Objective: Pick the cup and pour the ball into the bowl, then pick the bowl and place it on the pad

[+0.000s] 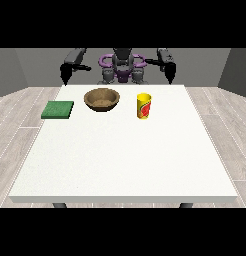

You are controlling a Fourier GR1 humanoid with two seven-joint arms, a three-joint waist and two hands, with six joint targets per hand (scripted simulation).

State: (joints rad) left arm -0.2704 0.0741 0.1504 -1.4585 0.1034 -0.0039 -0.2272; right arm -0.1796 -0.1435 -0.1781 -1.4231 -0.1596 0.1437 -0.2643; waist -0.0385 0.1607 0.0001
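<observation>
Table (120,160): large, white; carries every item below; places are given relative to the bowl.

Bowl (101,99): brown, upright, far half of the table, towards the robot. No ball shows inside it, so pouring looks not yet done.

Pad (58,109): green, flat, beside the bowl towards the view's left, apart from it. Nothing rests on it; placing is judged still to do.

Cup (144,106): yellow with red marking, upright, beside the bowl towards the view's right, apart from it. Not lifted. Its contents cannot be seen.

Hand at the view's right (169,75): raised beyond the table's far edge, behind the cup, well apart from it, holding nothing; finger posture cannot be told.

Hand at the view's left (65,76): raised beyond the far edge, behind the pad, holding nothing; finger posture cannot be told.

Progress: no step done, by this showing.
</observation>
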